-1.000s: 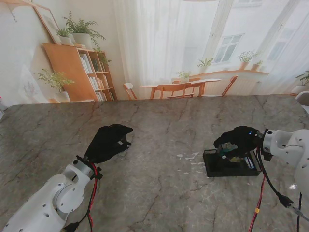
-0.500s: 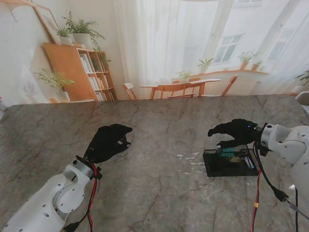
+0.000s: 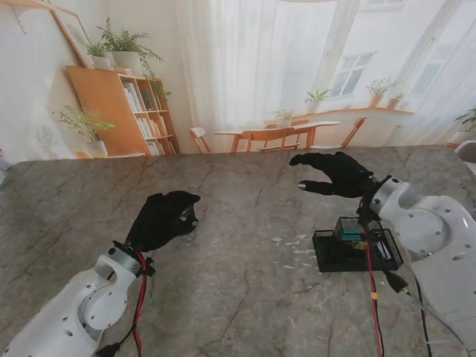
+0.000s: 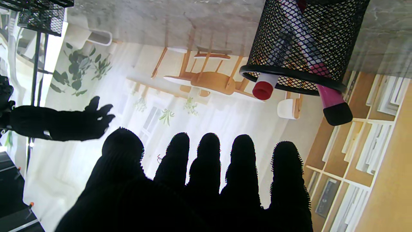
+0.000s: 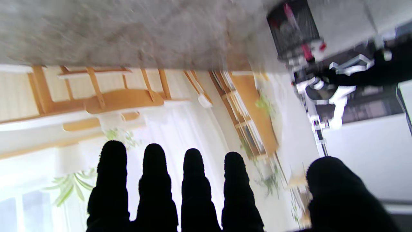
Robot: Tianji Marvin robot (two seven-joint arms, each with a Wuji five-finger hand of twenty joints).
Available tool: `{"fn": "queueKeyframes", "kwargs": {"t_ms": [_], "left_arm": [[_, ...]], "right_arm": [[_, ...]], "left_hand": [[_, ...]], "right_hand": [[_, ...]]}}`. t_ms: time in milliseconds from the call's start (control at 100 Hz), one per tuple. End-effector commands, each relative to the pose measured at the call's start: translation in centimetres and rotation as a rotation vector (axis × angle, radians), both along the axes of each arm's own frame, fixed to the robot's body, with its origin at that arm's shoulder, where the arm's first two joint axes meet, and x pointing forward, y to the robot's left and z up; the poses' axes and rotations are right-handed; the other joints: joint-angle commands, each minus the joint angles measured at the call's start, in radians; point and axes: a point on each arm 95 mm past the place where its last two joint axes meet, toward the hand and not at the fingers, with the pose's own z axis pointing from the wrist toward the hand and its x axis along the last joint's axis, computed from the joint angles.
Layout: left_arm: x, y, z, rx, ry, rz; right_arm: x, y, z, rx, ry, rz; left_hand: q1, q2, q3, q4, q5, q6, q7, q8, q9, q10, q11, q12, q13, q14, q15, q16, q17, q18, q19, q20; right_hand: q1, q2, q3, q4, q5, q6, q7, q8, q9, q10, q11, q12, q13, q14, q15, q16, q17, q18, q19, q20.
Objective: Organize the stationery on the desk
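On the left, the left hand (image 3: 163,218) hovers well above the marble table (image 3: 238,223), fingers straight and slightly apart, holding nothing. Its wrist view shows a black mesh cup (image 4: 302,42) standing just ahead of the fingertips (image 4: 209,145), with a red-capped marker (image 4: 264,87) and a pink pen (image 4: 331,103) poking from its mouth; from the stand view the cup is hidden behind the hand. Small white scraps (image 3: 297,249) lie scattered mid-table, too small to identify. Right of them sits a black tray (image 3: 355,253) holding what looks like a teal box (image 3: 348,229) and some dark items I cannot make out. The right hand (image 3: 331,172) is raised well above the table, farther from me than the tray, fingers spread wide and empty; its wrist view is blurred.
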Motion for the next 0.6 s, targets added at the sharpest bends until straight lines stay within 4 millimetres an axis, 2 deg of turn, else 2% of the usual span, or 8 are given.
{"fn": "queueKeyframes", "kwargs": {"t_ms": [0, 180, 330, 460, 590], "left_arm": [[-0.4, -0.1, 0.0, -0.008, -0.007, -0.001], [-0.7, 0.2, 0.2, -0.015, -0.022, 0.013], [-0.9, 0.3, 0.3, -0.019, -0.024, 0.02], [-1.0, 0.4, 0.4, -0.021, -0.028, 0.024], [-1.1, 0.5, 0.4, -0.018, -0.026, 0.027]], "right_arm": [[-0.9, 2.7, -0.2, 0.053, -0.006, 0.044], [-3.2, 7.2, -0.9, 0.181, -0.04, 0.019], [-5.0, 10.7, -2.9, 0.27, -0.034, -0.031], [-5.7, 12.7, -5.4, 0.308, 0.023, -0.08], [-5.7, 14.0, -8.1, 0.342, 0.135, -0.12]], "left_hand": [[0.019, 0.069, -0.019, -0.014, 0.017, -0.013, 0.006, 0.003, 0.002, -0.02, -0.004, 0.004, 0.009, -0.02, -0.001, 0.006, -0.012, 0.005, -0.01, -0.008], [0.015, 0.067, -0.02, -0.014, 0.016, -0.016, 0.006, 0.003, 0.002, -0.022, -0.004, 0.003, 0.009, -0.021, -0.002, 0.005, -0.015, 0.017, -0.01, -0.007], [0.015, 0.066, -0.019, -0.014, 0.017, -0.02, 0.005, 0.002, 0.001, -0.025, -0.005, 0.002, 0.008, -0.021, -0.004, 0.003, -0.017, 0.031, -0.009, -0.006], [0.015, 0.066, -0.018, -0.013, 0.015, -0.02, 0.004, 0.001, -0.001, -0.026, -0.006, 0.001, 0.007, -0.023, -0.006, 0.001, -0.019, 0.042, -0.007, -0.005], [0.013, 0.064, -0.019, -0.014, 0.014, -0.023, 0.003, 0.0, -0.002, -0.026, -0.007, -0.001, 0.006, -0.022, -0.008, 0.0, -0.02, 0.049, -0.005, -0.004]], "right_hand": [[0.01, -0.023, -0.005, 0.037, 0.011, 0.01, 0.005, -0.016, 0.001, 0.008, -0.016, -0.012, -0.016, -0.018, -0.022, -0.01, -0.02, -0.003, -0.024, -0.018], [0.076, -0.137, 0.052, 0.036, 0.051, 0.002, 0.029, -0.014, 0.061, 0.016, 0.01, 0.008, 0.035, -0.033, 0.001, 0.009, 0.042, 0.0, 0.028, 0.002], [0.095, -0.215, 0.105, 0.034, 0.08, -0.011, 0.049, -0.015, 0.109, 0.009, 0.029, 0.032, 0.102, -0.04, 0.051, 0.041, 0.116, -0.003, 0.099, 0.046], [0.09, -0.234, 0.124, 0.032, 0.095, -0.02, 0.058, -0.016, 0.14, 0.005, 0.04, 0.048, 0.139, -0.049, 0.086, 0.063, 0.162, -0.009, 0.134, 0.077], [0.091, -0.237, 0.13, 0.031, 0.096, -0.018, 0.063, -0.016, 0.144, 0.008, 0.041, 0.059, 0.141, -0.05, 0.109, 0.079, 0.168, -0.021, 0.145, 0.1]]}}
